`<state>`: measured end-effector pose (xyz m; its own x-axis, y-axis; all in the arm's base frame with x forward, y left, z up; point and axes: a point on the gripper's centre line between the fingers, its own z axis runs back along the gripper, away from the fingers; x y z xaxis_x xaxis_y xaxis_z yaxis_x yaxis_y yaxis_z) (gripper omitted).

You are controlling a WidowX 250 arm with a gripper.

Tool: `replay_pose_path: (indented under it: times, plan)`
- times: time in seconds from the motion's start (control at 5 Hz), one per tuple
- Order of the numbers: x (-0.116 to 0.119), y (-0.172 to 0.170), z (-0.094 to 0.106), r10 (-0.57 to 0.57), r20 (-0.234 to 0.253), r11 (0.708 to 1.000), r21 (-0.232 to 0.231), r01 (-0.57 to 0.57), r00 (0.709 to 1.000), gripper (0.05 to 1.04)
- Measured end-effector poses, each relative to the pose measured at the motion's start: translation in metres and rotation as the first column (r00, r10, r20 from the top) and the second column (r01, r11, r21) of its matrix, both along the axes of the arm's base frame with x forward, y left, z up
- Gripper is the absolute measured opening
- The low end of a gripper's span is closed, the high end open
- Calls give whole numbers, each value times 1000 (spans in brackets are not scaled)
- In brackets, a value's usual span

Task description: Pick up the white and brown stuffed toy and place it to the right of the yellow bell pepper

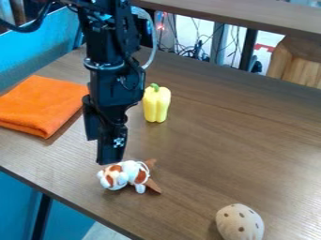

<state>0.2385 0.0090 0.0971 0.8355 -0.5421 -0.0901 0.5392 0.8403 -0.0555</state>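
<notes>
The black gripper (102,149) hangs down left of the middle of the view, its two fingers apart with nothing seen between them. Just below its nearer fingertip lies a small white and brown plush toy (128,176), its head to the left and brown pointed parts to the right. Whether the fingertip touches the toy, I cannot tell. Behind the gripper and to its right, a yellow bell pepper (156,104) with a green stem stands upright.
A folded orange cloth (42,104) lies at the left on the brown wooden table (232,136). Near the front edge at the lower right is a beige, dark-spotted rounded object (239,222). Cables (194,49) and a wooden box (298,61) are beyond the table's back edge.
</notes>
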Motion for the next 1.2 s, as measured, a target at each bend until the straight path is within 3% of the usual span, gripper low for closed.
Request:
replay_pose_path:
  times: [0.2,0.8,1.2]
  plan:
    - [-2,0,-6,0,-26,1000,-1,0,1000,1001]
    - [14,1,-43,-69,1,996,64,68,998,1001]
    - [17,3,-77,-59,-81,995,79,66,995,1001]
